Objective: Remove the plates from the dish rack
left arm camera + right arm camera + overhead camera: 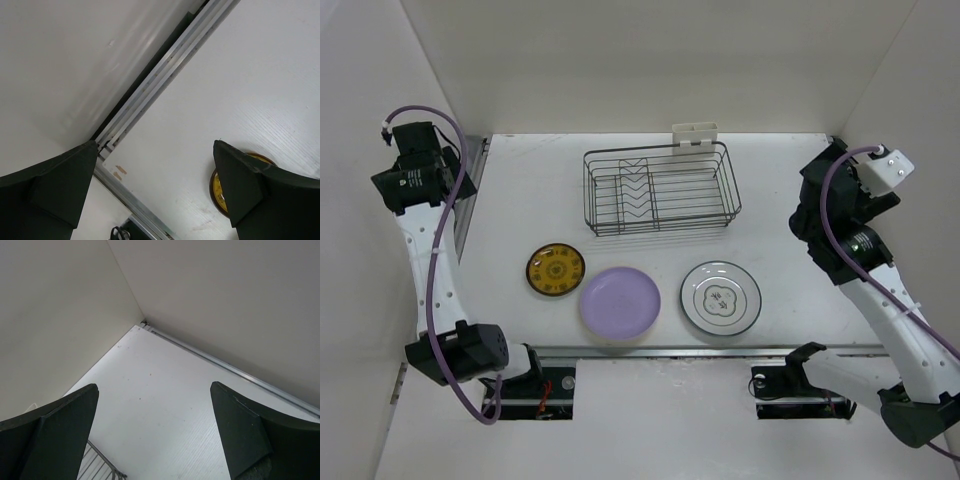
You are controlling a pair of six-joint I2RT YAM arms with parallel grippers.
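The dark wire dish rack (658, 188) stands at the back middle of the table with no plates in it; a corner of it shows in the right wrist view (97, 465). Three plates lie flat near the front edge: a small dark brown-and-yellow plate (555, 269), a lavender plate (620, 303) and a white dark-rimmed plate with a grey pattern (720, 297). My left gripper (455, 170) is open and empty, raised at the far left; in its wrist view (155, 145) the brown-and-yellow plate (217, 192) peeks from behind the right finger. My right gripper (817, 195) is open and empty, raised at the far right (154, 386).
A white plastic cutlery holder (695, 133) is clipped to the rack's back edge. White walls close the table on the left, back and right. An aluminium rail (160, 82) runs along the table's left edge.
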